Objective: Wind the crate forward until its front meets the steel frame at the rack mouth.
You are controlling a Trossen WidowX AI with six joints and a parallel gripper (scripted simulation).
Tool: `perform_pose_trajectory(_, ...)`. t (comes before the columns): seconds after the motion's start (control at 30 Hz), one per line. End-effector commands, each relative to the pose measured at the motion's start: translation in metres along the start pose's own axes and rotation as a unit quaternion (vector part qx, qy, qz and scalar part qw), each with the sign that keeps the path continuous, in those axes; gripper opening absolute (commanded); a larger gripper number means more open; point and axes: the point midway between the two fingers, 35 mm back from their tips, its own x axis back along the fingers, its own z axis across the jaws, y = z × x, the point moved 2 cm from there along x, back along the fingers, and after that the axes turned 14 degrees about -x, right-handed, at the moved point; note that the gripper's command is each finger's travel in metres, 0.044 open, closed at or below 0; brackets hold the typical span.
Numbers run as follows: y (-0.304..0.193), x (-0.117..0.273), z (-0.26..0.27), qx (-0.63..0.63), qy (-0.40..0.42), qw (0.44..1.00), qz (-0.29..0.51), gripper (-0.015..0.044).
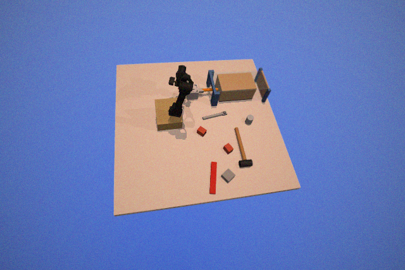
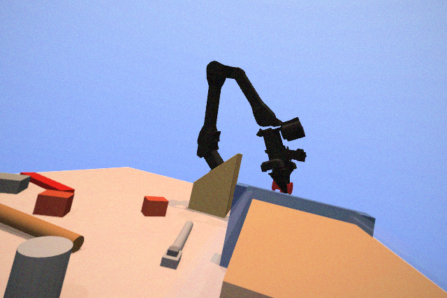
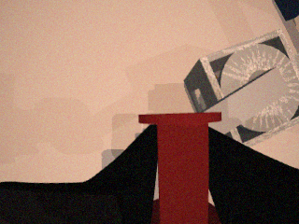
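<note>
My gripper (image 2: 284, 188) (image 3: 175, 131) is shut on the winch handle's upright red flanged grip (image 2: 290, 187) (image 3: 182, 170). In the wrist view a flat grey crank arm (image 3: 254, 95) reaches from behind the grip across the top of the grey winch (image 3: 287, 112) (image 1: 193, 95). The key and its hole are hidden. In the top view the fingers are hidden beneath the arm. The crate (image 1: 236, 81) (image 2: 299, 244) sits flat behind the blue steel frame (image 1: 216, 98) (image 2: 306, 202). An orange strap (image 1: 207, 90) runs from the winch to it. Any gap at the frame cannot be told.
A wrench (image 1: 214, 116) (image 2: 183, 235) lies before the frame. Also on the bench: red blocks (image 1: 201, 131) (image 1: 228, 148), a mallet (image 1: 240, 144), a grey cylinder (image 1: 249, 119), a grey block (image 1: 228, 175) and a red bar (image 1: 213, 177). A blue-edged panel (image 1: 262, 85) stands behind the crate.
</note>
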Motion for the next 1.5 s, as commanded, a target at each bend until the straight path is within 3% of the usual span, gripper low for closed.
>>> perform_pose_trajectory(0.0, -0.014, 0.005, -0.015, 0.003, -0.009, 1.000, 0.008, 0.0000)
perform_pose_trajectory(1.47, -0.027, 0.017, -0.056, 0.003, -0.011, 1.000, 0.009, 0.0000)
